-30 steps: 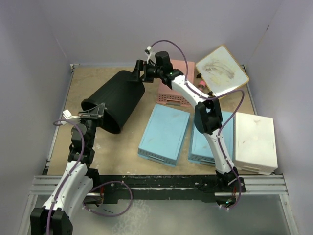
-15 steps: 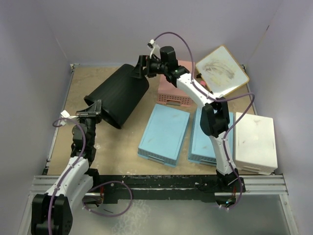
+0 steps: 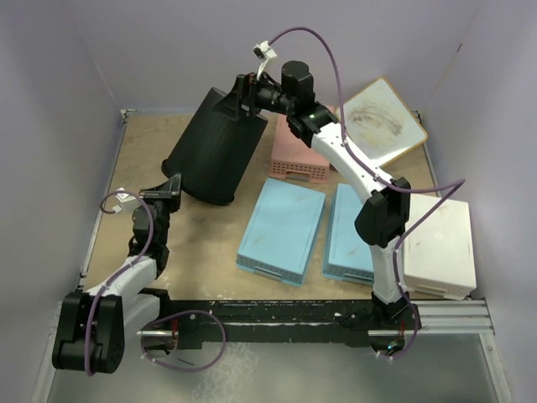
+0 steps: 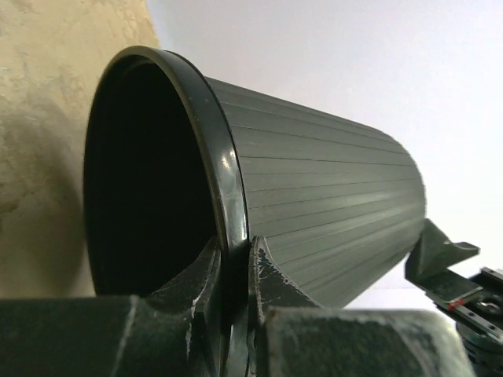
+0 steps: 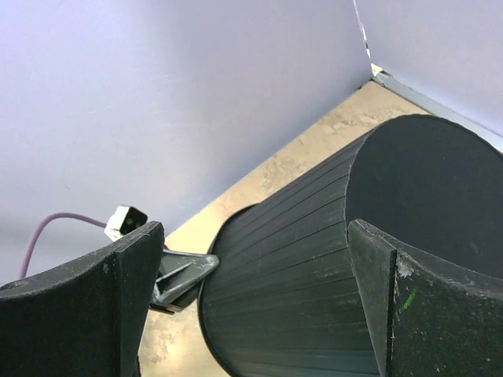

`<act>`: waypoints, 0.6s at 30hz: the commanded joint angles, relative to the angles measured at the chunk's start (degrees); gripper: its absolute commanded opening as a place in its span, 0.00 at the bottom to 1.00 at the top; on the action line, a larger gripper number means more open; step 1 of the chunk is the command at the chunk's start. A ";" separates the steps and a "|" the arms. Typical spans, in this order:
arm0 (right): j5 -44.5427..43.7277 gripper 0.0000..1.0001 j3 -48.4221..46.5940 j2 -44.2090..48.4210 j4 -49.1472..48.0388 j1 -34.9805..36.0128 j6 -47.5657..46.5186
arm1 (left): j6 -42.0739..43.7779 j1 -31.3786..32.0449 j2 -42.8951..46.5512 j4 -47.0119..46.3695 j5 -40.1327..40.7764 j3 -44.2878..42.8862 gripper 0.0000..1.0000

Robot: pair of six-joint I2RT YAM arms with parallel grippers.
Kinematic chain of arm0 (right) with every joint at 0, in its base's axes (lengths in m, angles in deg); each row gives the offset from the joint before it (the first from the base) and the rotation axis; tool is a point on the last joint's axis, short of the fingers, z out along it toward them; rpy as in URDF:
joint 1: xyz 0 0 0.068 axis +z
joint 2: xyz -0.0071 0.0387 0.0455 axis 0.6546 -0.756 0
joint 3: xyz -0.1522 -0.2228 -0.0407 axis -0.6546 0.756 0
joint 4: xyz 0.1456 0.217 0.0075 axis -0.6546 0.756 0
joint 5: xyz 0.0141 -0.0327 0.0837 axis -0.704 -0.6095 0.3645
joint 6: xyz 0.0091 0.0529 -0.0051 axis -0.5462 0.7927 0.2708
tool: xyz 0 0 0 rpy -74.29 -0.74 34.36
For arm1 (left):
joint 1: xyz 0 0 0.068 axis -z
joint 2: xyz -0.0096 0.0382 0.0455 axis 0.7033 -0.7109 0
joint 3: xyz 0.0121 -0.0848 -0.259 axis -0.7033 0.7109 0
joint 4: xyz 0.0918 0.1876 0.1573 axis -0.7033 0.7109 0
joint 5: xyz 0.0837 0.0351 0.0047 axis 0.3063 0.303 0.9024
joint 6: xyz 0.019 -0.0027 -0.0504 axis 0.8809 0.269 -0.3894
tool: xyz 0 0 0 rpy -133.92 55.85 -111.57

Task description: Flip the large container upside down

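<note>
Now steeply tipped: the bucket sits far left on the table, with its rim edge low toward the near left and its narrow base raised toward the far wall. A second ago it lay almost flat on its side, mouth facing near-left. Since then the base has swung up and farther back, and the mouth has turned down toward the table. I'd put it past halfway to inverted.

Left jaws: narrow, pinched on the rim at its near-left edge. The left wrist view shows the rim running down between them. The pinch point has hardly shifted on the table, so it looks to be serving as the pivot.

Right jaws: wide, at the raised base, one finger overlapping it and the other off to the left in the right wrist view, gripping nothing. Cannot tell if they touch the base. The right arm has lifted and reached farther back.

Pink basket lies just right of the bucket; contact unclear.

Judgement: the bucket is not yet standing on its rim, and letting go of the rim early could drop it back. The base needs carrying on over until the mouth sits flat.
</note>
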State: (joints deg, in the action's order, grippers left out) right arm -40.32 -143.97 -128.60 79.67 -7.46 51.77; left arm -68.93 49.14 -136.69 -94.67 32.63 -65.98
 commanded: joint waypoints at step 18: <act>13.52 1.00 6.15 0.65 -0.02 13.90 3.15 | 15.22 1.22 -6.30 15.09 -4.08 -3.01 0.15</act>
State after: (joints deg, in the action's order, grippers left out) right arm -40.43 -140.10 -128.34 70.27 -3.65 50.77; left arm -64.80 48.94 -140.76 -91.79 34.22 -66.46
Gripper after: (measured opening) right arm 0.997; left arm 0.154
